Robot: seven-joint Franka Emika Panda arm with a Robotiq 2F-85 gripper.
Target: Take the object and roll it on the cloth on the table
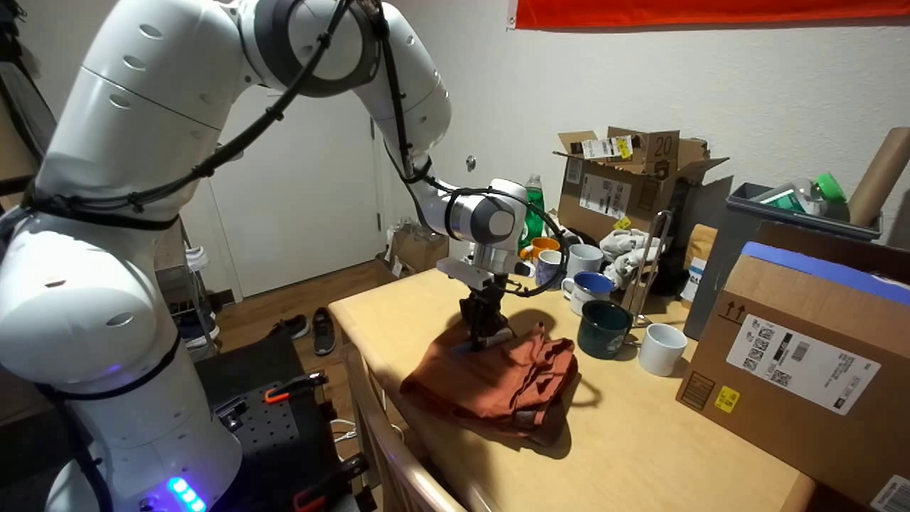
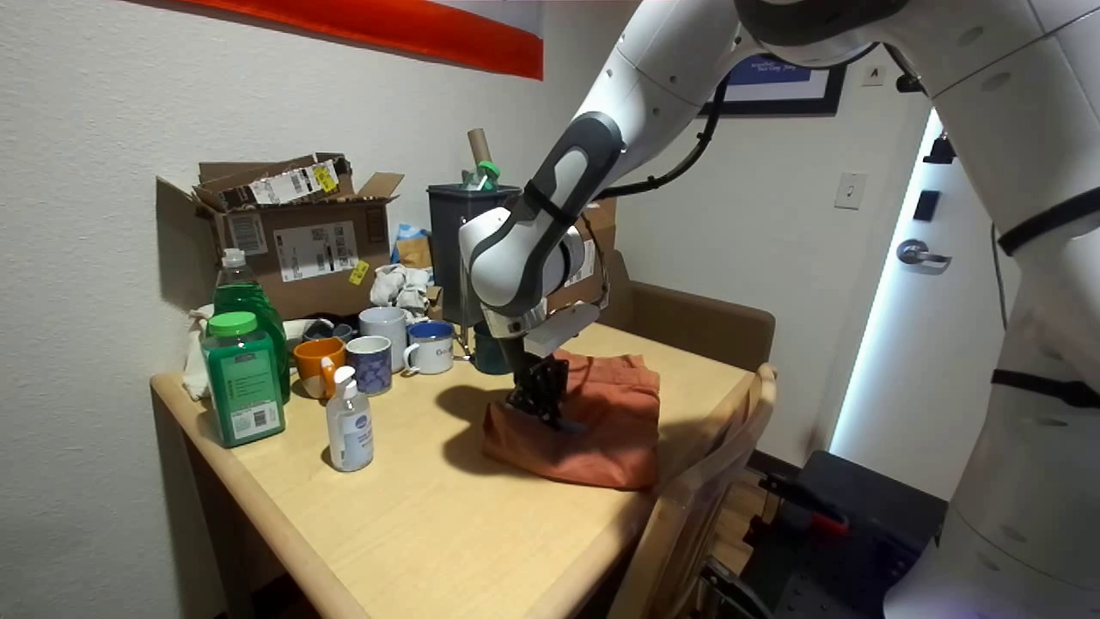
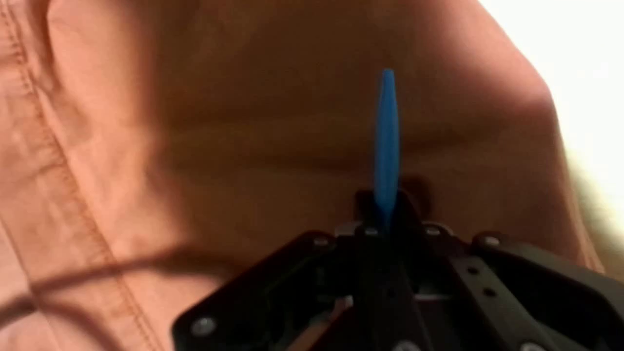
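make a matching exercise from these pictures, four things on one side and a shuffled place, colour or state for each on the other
1. blue object
2. cloth
3. pump bottle
4. red banner

A. standing upright on the table
B. up on the wall
C. gripped between the fingers
D. orange-brown, lying in folds

Pairs: 1-C, 2-D, 3-A, 4-B

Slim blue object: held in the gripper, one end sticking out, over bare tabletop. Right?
Wrong on what's beneath: the wrist view shows the slim blue object over the orange cloth. The rest is right: the gripper holds it, one end sticking out.
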